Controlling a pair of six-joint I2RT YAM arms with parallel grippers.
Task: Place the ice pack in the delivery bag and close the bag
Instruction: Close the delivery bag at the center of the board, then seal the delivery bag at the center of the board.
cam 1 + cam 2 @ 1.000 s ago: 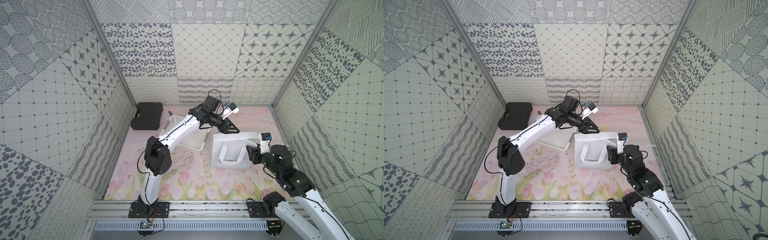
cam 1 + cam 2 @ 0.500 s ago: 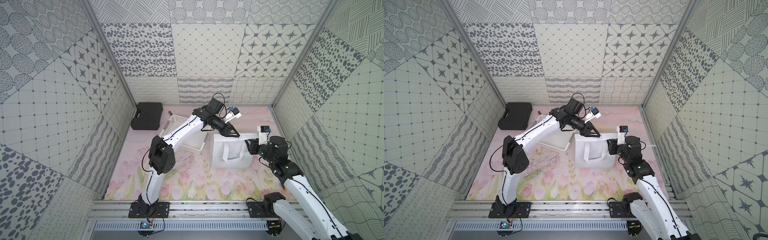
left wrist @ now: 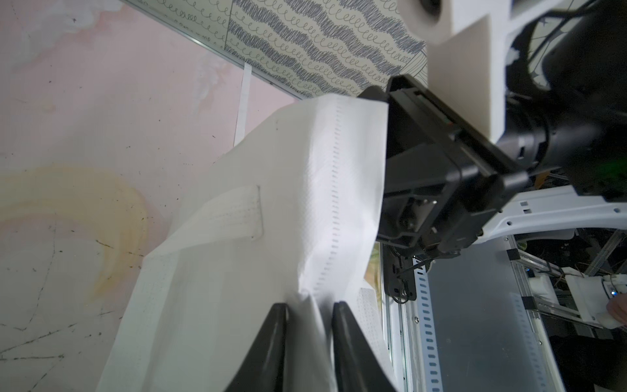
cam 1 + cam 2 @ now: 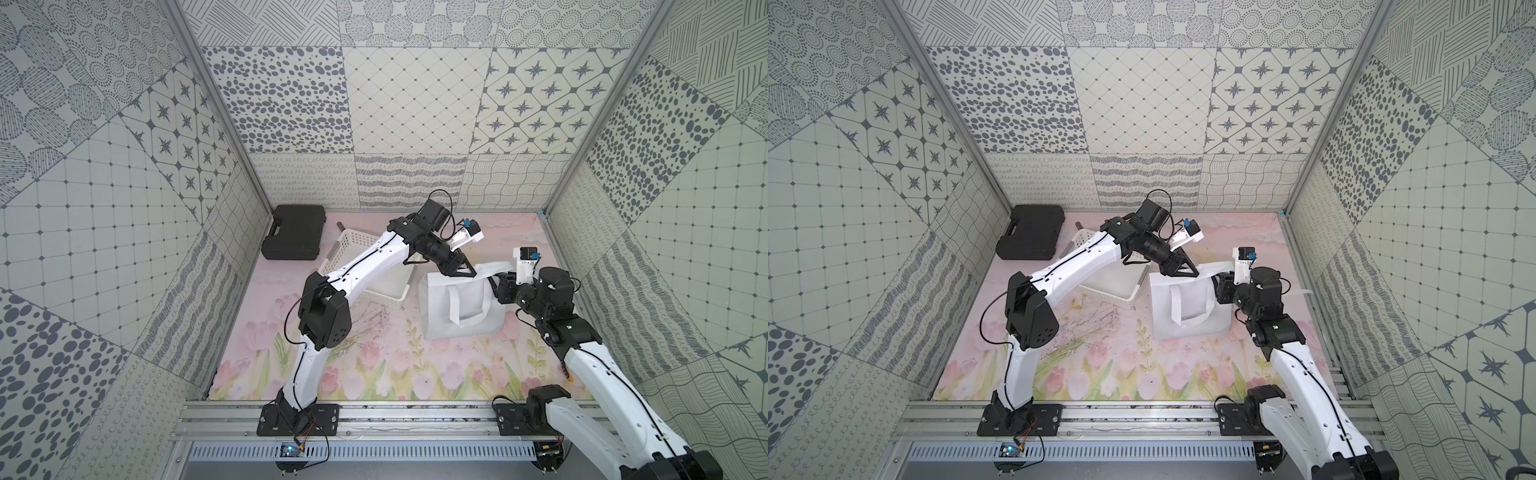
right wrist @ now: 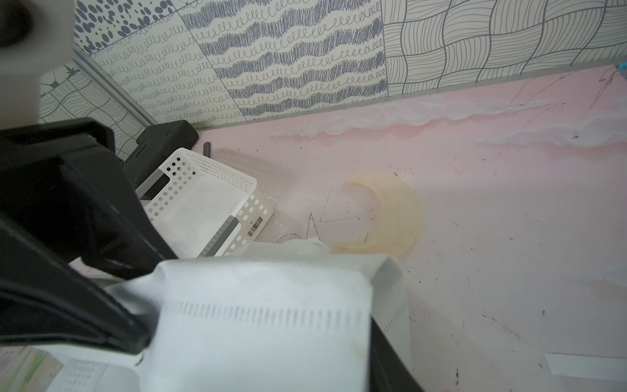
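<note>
Left wrist view: left fingers are narrow, pinching a fold of the delivery bag at its rim. Right fingers look clamped on the opposite rim corner, but the close-up is blurred, so that's a judgement. Ice pack: can't pick it out in any view. It may lie in the basket, unconfirmed.

Risks:
- Both arms are tied up on the bag, so nothing is free to fetch the pack. Letting one side go likely collapses the mouth.
- The pinch is on thin fabric and could slip.
- The bag looks light, so an uneven pull could tip it or drag it across the worktop.
- No foil lining shows in both top views, so the mouth looks barely open.

Around: the left arm spans the basket and blocks reach into it. Black case sits well apart in the back corner, no issue.
</note>
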